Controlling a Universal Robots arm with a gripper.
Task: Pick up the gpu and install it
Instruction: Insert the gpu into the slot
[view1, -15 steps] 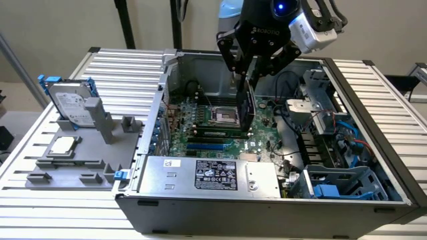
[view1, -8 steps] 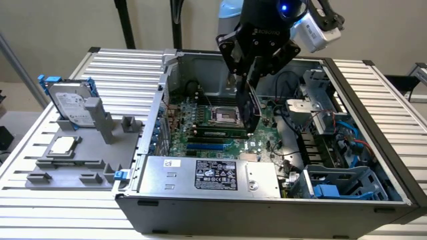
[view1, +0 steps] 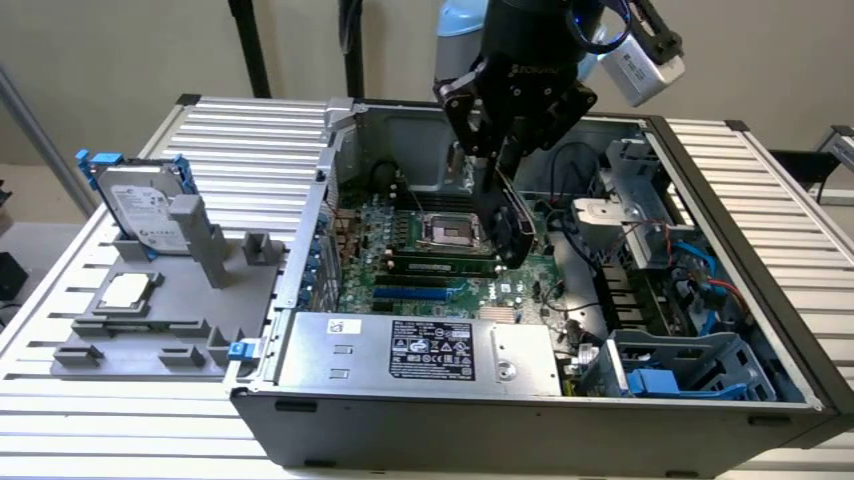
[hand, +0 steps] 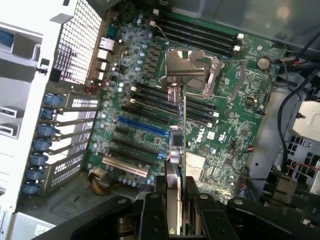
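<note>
- Your black gripper (view1: 507, 160) is clenched on the gpu (view1: 513, 225), a thin flat card with a green board face, held edge-on inside the open grey metal case (view1: 534, 430).
- The gpu hangs down from the fingers (hand: 200, 212). Its long axis points at the green motherboard (view1: 441, 285), apparently without touching it.
- The blue expansion slot (view1: 414, 294) lies off the card's lower end, toward the exterior view's left.
- Room is tight, with black cables (hand: 287, 117) nearby.

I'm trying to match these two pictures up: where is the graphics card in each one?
Exterior view: the graphics card hangs edge-on from the gripper, over the motherboard.
Wrist view: the graphics card runs edge-on out from the gripper, across the motherboard.
Shared landmark: the blue slot.
</note>
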